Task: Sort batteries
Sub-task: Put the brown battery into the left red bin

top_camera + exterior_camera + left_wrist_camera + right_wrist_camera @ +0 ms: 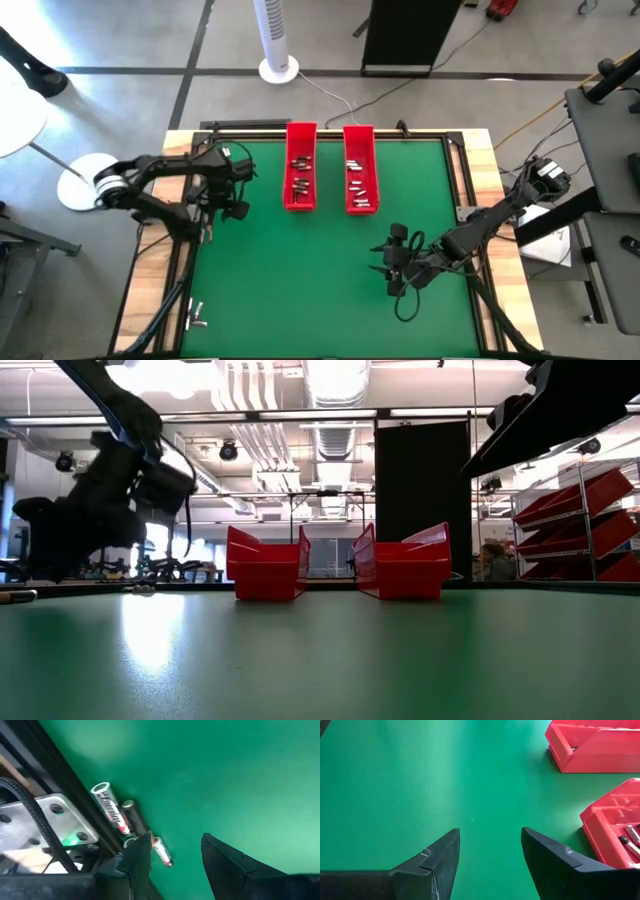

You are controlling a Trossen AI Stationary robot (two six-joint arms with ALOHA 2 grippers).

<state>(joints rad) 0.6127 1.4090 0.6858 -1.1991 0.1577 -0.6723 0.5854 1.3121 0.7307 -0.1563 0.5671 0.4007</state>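
Red trays (pixel 301 168), green table (pixel 300 280)

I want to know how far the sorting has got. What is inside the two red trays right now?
Both the left red tray and the right red tray hold several small batteries lying loose on their floors. An exact count or battery type cannot be told; the tray walls hide the contents in the low view.

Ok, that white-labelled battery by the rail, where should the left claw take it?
Probably from above, across the barrel near its silver cap end: the white-labelled battery lies flat along the rail, and the dark battery crowds its other half.
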